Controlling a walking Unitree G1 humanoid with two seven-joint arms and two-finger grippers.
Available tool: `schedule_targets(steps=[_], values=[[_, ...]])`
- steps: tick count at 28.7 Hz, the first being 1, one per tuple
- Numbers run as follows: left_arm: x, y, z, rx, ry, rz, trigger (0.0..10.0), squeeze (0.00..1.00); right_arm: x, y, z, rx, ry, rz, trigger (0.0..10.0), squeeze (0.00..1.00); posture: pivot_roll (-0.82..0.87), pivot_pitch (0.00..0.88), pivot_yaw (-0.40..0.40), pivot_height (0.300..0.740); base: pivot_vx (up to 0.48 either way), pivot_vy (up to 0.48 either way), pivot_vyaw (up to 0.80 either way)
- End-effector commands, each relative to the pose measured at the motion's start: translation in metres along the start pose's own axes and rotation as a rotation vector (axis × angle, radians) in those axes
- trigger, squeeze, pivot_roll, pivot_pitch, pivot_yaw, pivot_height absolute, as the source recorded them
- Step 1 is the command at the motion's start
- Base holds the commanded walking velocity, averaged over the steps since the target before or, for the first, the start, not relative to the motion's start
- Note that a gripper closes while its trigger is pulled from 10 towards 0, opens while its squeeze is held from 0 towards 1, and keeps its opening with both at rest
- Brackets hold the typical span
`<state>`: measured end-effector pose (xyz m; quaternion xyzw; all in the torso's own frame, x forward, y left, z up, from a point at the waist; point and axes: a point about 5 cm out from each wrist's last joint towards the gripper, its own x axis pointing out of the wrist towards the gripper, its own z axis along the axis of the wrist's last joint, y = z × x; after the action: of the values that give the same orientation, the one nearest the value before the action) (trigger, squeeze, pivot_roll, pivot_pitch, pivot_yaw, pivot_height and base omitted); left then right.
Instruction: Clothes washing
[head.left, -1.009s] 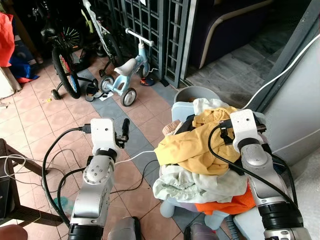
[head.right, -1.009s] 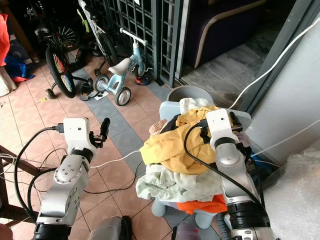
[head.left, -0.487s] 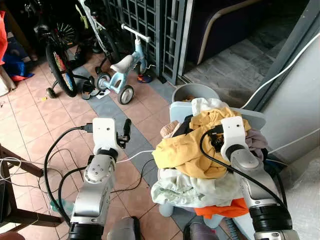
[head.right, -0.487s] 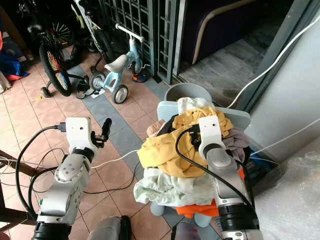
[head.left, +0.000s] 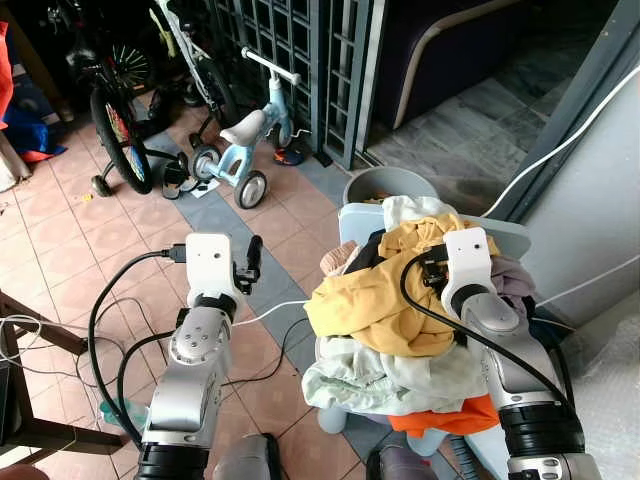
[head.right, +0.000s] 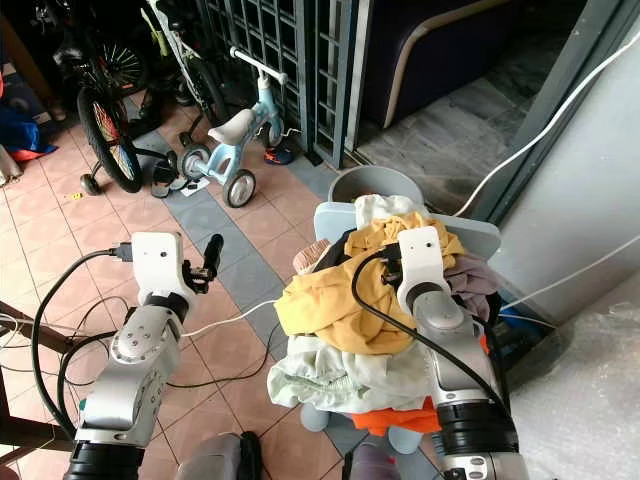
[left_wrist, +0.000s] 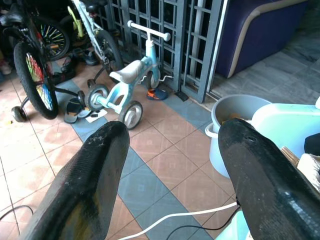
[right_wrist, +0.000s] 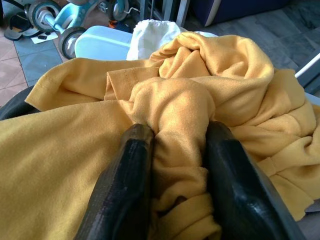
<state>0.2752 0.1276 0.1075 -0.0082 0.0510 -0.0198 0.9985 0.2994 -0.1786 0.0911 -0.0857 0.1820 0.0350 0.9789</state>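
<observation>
Your right gripper has its jaws pinched on a bunched fold of the yellow garment, which lies on top of the laundry pile heaped on the pale blue table. Your left gripper hangs released over the tiled floor, holding nothing. The cloth looks soft, light and limp, so expect it to drape and drag neighbouring clothes; a thick fold like this one should hold best.

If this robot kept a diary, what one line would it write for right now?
phase: picking laundry | right end effector: shut on yellow garment atop clothes pile | left end effector: open, idle above floor
</observation>
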Motion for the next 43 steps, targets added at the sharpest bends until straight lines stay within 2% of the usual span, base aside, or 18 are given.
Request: schedule_targets(steps=[1, 8, 13, 14, 17, 25, 26, 28, 32, 36, 43], values=[[0.001, 0.002, 0.001, 0.000, -0.001, 0.018, 10.0, 0.00, 0.000, 0.006, -0.006, 0.017, 0.039, 0.034, 0.0, 0.00, -0.02, 0.105, 0.026, 0.740, 0.000, 0.000, 0.00], [0.001, 0.000, -0.001, -0.019, 0.006, 0.026, 10.0, 0.00, -0.003, 0.009, -0.010, 0.060, 0.047, 0.056, 0.0, 0.00, -0.02, 0.094, 0.018, 0.740, 0.000, 0.000, 0.00], [-0.001, -0.003, -0.003, -0.034, 0.013, 0.018, 10.0, 0.00, -0.005, 0.010, 0.002, 0.153, -0.036, 0.054, 0.0, 0.00, -0.03, 0.084, 0.015, 0.740, 0.000, 0.000, 0.00], [-0.001, -0.003, -0.003, -0.035, 0.012, 0.016, 10.0, 0.00, -0.006, 0.009, 0.014, 0.199, -0.122, 0.044, 0.0, 0.00, -0.03, 0.083, 0.020, 0.740, 0.000, 0.000, 0.00], [0.001, -0.004, -0.003, -0.030, 0.006, 0.009, 10.0, 0.00, -0.007, 0.003, 0.028, 0.227, -0.217, -0.005, 0.0, 0.00, -0.03, 0.075, 0.021, 0.740, 0.000, 0.000, 0.00], [0.004, -0.007, 0.000, -0.022, -0.002, -0.006, 10.0, 0.00, -0.015, -0.005, 0.046, 0.271, -0.369, -0.087, 0.0, 0.00, -0.03, 0.072, 0.036, 0.740, 0.000, 0.000, 0.00], [0.005, -0.007, 0.001, -0.020, -0.004, -0.009, 10.0, 0.00, -0.018, -0.009, 0.056, 0.268, -0.429, -0.109, 0.0, 0.00, -0.03, 0.072, 0.040, 0.740, -0.251, 0.000, 0.00], [0.005, -0.007, 0.001, -0.019, -0.006, -0.012, 10.0, 0.00, -0.019, -0.012, 0.065, 0.266, -0.476, -0.129, 0.0, 0.00, -0.03, 0.071, 0.041, 0.740, -0.249, 0.000, 0.00], [0.007, -0.008, 0.002, -0.018, -0.010, -0.018, 10.0, 0.00, -0.015, -0.017, 0.075, 0.228, -0.504, -0.140, 0.0, 0.00, -0.04, 0.077, 0.040, 0.740, -0.255, 0.000, 0.00], [0.007, -0.007, 0.002, -0.021, -0.010, -0.012, 10.0, 0.00, -0.014, -0.021, 0.072, 0.243, -0.504, -0.156, 0.0, 0.00, -0.03, 0.079, 0.038, 0.740, -0.276, 0.000, 0.00], [0.007, -0.007, 0.001, -0.021, -0.009, -0.011, 10.0, 0.00, -0.016, -0.018, 0.068, 0.232, -0.496, -0.164, 0.0, 0.00, -0.03, 0.084, 0.039, 0.740, -0.145, 0.000, 0.00]])
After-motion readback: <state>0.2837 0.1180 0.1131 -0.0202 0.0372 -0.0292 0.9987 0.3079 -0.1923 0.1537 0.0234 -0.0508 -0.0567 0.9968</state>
